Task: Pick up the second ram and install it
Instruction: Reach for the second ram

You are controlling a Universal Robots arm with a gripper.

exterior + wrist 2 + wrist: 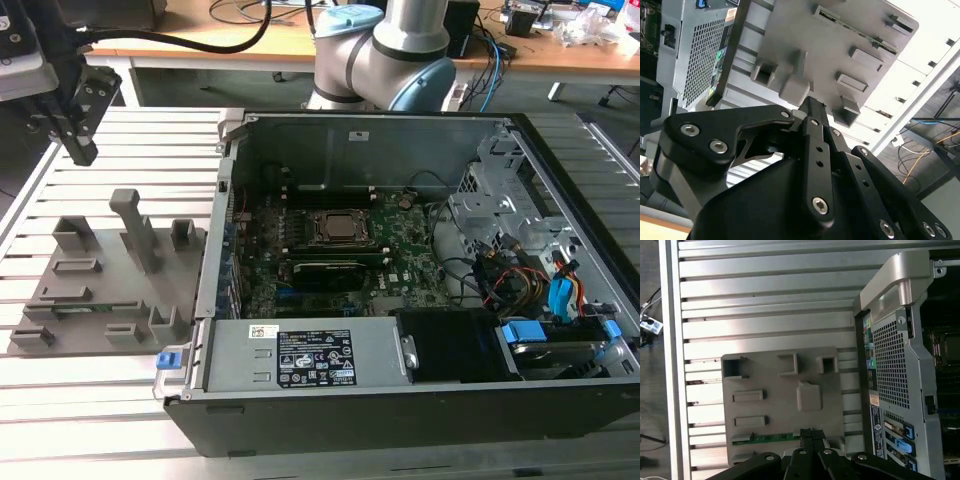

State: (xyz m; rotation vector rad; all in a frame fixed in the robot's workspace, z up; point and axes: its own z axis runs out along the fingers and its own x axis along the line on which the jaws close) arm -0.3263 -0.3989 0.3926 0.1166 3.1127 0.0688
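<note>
The second ram (95,306) is a thin green stick lying in a slot near the front edge of the grey plastic tray (100,255), at the exterior view's left. In the first wrist view the second ram (771,438) lies just beside my fingertips (805,436), across the tray (775,405). The second wrist view has the second ram (860,34) at the far side of the tray (840,57). My gripper (80,148) hangs above the tray's back left corner, apart from it. Its fingers are shut with nothing in them.
An open computer case (340,140) lies right of the tray on a slatted aluminium table (90,400). Inside are the motherboard (400,250), processor socket (340,228), a black card (325,270) and cables (500,275). The arm's base (390,55) stands behind the case.
</note>
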